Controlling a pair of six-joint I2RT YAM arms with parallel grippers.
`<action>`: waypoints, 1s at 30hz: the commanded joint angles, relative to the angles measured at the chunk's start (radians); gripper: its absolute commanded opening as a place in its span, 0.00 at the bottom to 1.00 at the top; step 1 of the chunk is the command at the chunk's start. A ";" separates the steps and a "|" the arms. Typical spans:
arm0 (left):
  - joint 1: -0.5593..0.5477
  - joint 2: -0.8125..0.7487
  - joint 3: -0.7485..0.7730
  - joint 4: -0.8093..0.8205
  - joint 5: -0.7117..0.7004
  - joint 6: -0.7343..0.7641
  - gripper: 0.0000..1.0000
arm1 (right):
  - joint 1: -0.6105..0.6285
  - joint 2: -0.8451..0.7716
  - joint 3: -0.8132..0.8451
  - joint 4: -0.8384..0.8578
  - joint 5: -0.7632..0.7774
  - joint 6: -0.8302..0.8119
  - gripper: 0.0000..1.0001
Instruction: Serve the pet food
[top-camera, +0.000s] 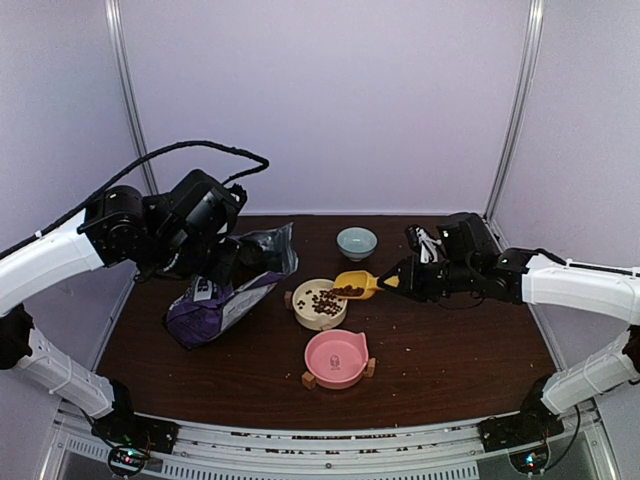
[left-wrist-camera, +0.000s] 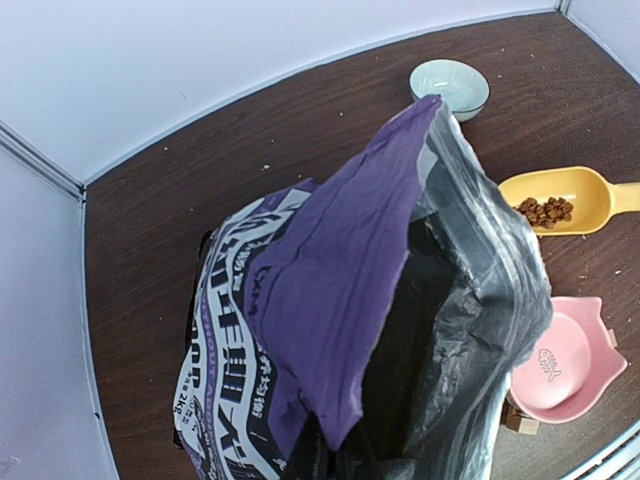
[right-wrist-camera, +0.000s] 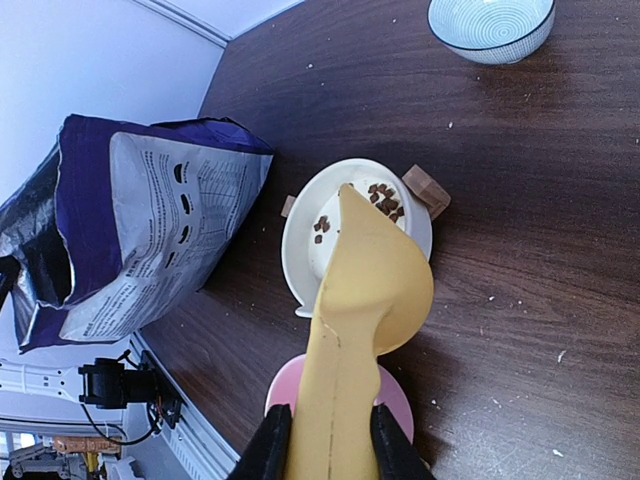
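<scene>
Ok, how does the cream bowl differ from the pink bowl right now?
The cream bowl holds pet food; the pink bowl is empty. The yellow scoop, gripped by the right pincer, sits over the cream bowl, not the pink bowl. The cream bowl is farther back; the pink bowl is nearer the arm bases. Both stand on small wooden feet.

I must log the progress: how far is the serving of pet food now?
Done: some kibble lies in the white bowl. In hand: the right fingers hold the yellow scoop, loaded, over it; the left fingers hold the purple bag open. Left: tipping the scoop; the pink bowl is empty.
</scene>
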 joint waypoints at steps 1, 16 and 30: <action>0.007 -0.002 0.019 0.101 -0.013 0.015 0.00 | 0.017 0.013 0.053 -0.031 0.042 -0.045 0.13; 0.007 -0.007 0.009 0.122 0.005 0.020 0.00 | 0.119 0.088 0.230 -0.250 0.215 -0.223 0.13; 0.007 -0.018 -0.001 0.131 0.012 0.020 0.00 | 0.179 0.055 0.280 -0.298 0.334 -0.329 0.13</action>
